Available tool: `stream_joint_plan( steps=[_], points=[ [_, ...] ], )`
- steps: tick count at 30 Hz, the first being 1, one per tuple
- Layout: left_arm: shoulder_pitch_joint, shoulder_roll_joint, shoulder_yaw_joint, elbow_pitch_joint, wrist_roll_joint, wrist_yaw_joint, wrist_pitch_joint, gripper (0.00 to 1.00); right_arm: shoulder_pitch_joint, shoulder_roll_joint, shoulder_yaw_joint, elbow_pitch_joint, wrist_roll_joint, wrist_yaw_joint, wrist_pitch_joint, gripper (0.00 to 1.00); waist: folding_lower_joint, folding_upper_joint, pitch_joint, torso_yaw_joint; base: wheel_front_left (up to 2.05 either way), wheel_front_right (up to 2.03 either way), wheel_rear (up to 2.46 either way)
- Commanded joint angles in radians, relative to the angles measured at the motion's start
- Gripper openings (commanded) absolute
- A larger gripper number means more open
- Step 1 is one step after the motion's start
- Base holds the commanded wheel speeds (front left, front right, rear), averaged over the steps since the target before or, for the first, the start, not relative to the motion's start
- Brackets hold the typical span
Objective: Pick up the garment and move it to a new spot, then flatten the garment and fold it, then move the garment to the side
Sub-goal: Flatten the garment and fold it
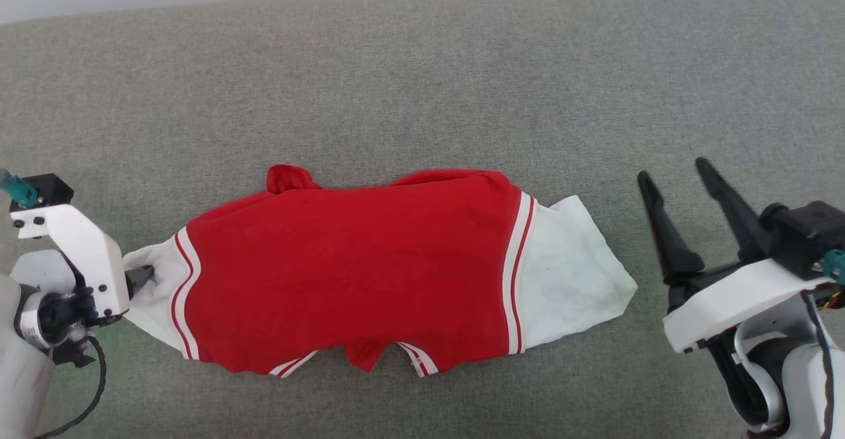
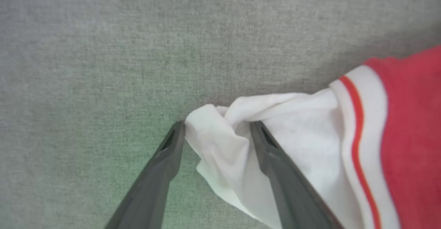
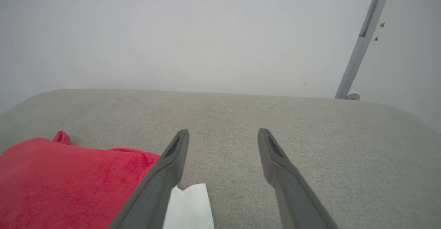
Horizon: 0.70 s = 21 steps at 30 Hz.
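- Left gripper (image 2: 217, 125): the jaws stand wide. A bunched white cuff (image 2: 224, 143) lies between the fingers (image 2: 165, 160) and touches them, but it is not pinched.
- Right gripper (image 1: 673, 171): the jaws stand wide with nothing between them. It hovers near the garment's other white end (image 1: 574, 274), apart from it.
- Garment (image 1: 350, 267): it lies spread lengthwise on the grey cushion (image 1: 422, 82). The red body is in the middle, with a white end at left and right, each bordered by striped trim (image 1: 515, 267). It is mostly flat. A small red flap (image 1: 290, 178) sticks out at the far edge, and the near hem is uneven.
- Handling (judgement): the cloth is soft, light and limp. It will sag and crease wherever it is unsupported. It probably drags rather than slides on the textured cushion. It is not fragile.
- Where to hold (judgement): take the corners or the striped trim, where doubled layers give the thin fingers more to pinch. Holding both ends at once should keep it taut for folding. A pinch on a single white layer may slip.
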Motion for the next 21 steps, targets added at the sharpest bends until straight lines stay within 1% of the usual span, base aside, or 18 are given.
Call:
stream_joint_plan(
  steps=[1, 3, 5, 6, 7, 12, 13, 16, 20, 21],
  points=[
    [0.03, -0.027, -0.024, 0.031, -0.002, 0.002, 0.024, 1.0, 0.004, -0.005, 0.007, -0.001, 0.009, 0.0, 0.011, 1.0, 0.0, -0.0001, 0.001, -0.001, 0.0, 0.0, 0.0],
    [0.029, -0.042, -0.042, 0.054, -0.005, 0.011, 0.07, 1.0, 0.012, -0.015, 0.018, -0.001, 0.022, 0.0, 0.044, 1.0, 0.0, -0.0001, 0.004, -0.001, 0.0, 0.0, 0.0],
    [0.03, -0.058, -0.062, 0.063, -0.009, 0.001, 0.111, 1.0, 0.028, -0.031, 0.037, 0.008, 0.041, 0.0, 0.094, 1.0, 0.0, -0.0001, 0.007, 0.003, 0.0, 0.0, 0.0],
    [0.026, -0.067, -0.064, 0.061, -0.015, -0.005, 0.113, 0.31, 0.032, -0.042, 0.043, 0.012, 0.047, 0.0, 0.12, 1.0, 0.0, -0.0001, 0.01, 0.005, 0.0, 0.0, 0.0],
    [0.022, -0.075, -0.065, 0.06, -0.019, -0.01, 0.118, 0.0, 0.036, -0.055, 0.051, 0.017, 0.056, 0.0, 0.15, 1.0, 0.0, -0.0001, 0.013, 0.007, 0.0, 0.0, 0.0],
    [-0.004, -0.089, -0.066, 0.045, -0.024, -0.038, 0.079, 0.0, 0.032, -0.104, 0.099, 0.05, 0.104, 0.0, 0.291, 1.0, 0.0, -0.0001, 0.032, 0.025, 0.0, 0.0, 0.0],
    [-0.012, -0.096, -0.07, 0.043, -0.02, -0.04, 0.075, 0.0, 0.024, -0.122, 0.111, 0.059, 0.106, 0.0, 0.317, 1.0, 0.0, -0.0001, 0.037, 0.031, 0.0, 0.0, 0.0],
    [-0.035, -0.115, -0.075, 0.033, -0.017, -0.052, 0.056, 0.0, -0.009, -0.15, 0.142, 0.092, 0.132, 0.0, 0.36, 1.0, 0.0, -0.0001, 0.052, 0.05, 0.0, 0.0, 0.0],
    [-0.07, -0.142, -0.084, 0.026, -0.012, -0.063, 0.036, 0.0, -0.06, -0.197, 0.192, 0.17, 0.139, 0.0, 0.402, 1.0, 0.0, -0.0001, 0.075, 0.08, 0.0, 0.0, 0.0],
    [-0.078, -0.15, -0.086, 0.026, -0.012, -0.065, 0.033, 0.0, -0.076, -0.2, 0.206, 0.195, 0.147, 0.0, 0.407, 1.0, 0.0, -0.0001, 0.08, 0.087, 0.0, 0.0, 0.0]
  ],
)
